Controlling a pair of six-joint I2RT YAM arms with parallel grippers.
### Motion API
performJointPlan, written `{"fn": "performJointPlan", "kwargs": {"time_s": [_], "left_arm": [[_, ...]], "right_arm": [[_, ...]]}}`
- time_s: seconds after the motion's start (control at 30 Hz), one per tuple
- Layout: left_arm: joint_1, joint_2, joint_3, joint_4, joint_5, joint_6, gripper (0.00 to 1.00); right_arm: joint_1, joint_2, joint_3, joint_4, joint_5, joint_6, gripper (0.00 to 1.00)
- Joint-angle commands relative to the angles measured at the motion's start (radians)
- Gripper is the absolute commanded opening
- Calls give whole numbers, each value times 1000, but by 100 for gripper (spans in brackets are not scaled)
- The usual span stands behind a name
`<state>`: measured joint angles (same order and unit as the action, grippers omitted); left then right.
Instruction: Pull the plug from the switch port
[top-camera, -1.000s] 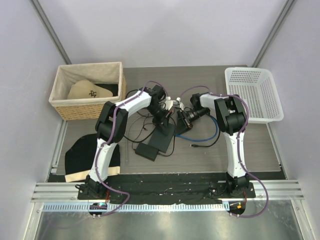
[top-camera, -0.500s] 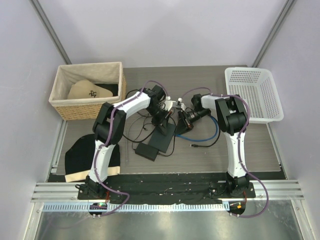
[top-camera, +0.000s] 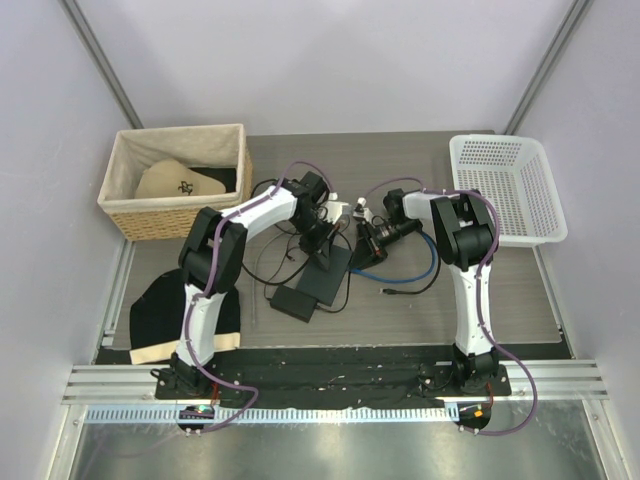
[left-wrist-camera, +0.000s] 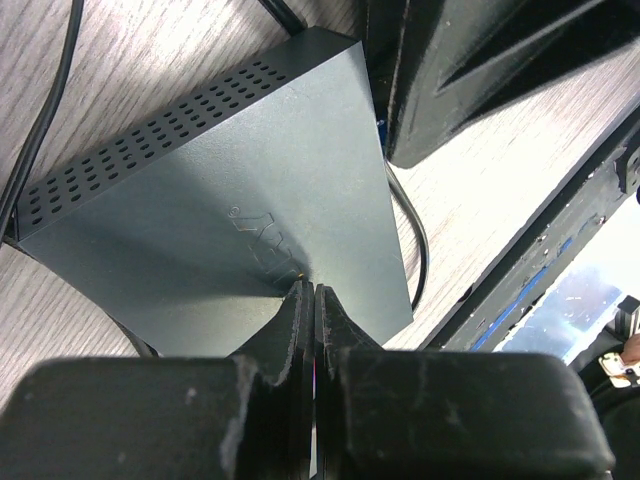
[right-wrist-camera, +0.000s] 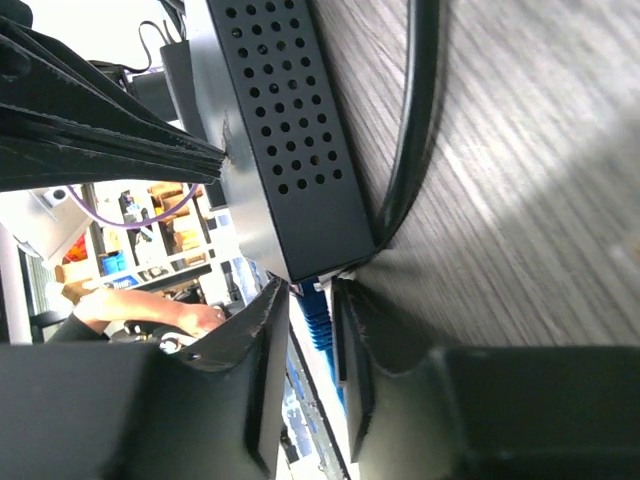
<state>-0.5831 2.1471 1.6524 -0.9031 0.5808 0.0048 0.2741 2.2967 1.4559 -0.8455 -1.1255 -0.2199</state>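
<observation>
The switch is a flat black perforated box (top-camera: 328, 280) (right-wrist-camera: 290, 130) lying mid-table. My left gripper (top-camera: 325, 238) (left-wrist-camera: 308, 290) is shut and empty, with its tips pressed down on the box's top (left-wrist-camera: 230, 200). The bright-blue plug (right-wrist-camera: 318, 320) sits in the switch port at the box's edge, and its blue cable (top-camera: 405, 268) curls away to the right. My right gripper (top-camera: 358, 236) (right-wrist-camera: 308, 290) straddles the plug. One finger (right-wrist-camera: 352, 330) lies against it. The other finger (right-wrist-camera: 250, 345) stands a sliver off.
A black adapter brick (top-camera: 290, 302) lies just left of the box among thin black cords (top-camera: 270, 265). A wicker basket (top-camera: 175, 180) stands at the back left and a white plastic basket (top-camera: 505, 185) at the back right. A black hat (top-camera: 185, 315) lies front left.
My right gripper's jaws have narrowed around the plug. The left arm's elbow has drifted slightly left while its shut tips stay on the box.
</observation>
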Motion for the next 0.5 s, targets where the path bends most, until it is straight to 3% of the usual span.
{"fn": "performJointPlan", "kwargs": {"time_s": [0.0,0.27,0.47], "left_arm": [[-4,34,-23,29,-90,21,0],[-6,46,-40,33,-105,21,0],[-6,46,-39,35,-113,17,0]], "right_arm": [[11,4,-45,108,213,-35,27],[13,9,-60,120,253,-4,9],[11,12,-26,62,317,-42,5]]}}
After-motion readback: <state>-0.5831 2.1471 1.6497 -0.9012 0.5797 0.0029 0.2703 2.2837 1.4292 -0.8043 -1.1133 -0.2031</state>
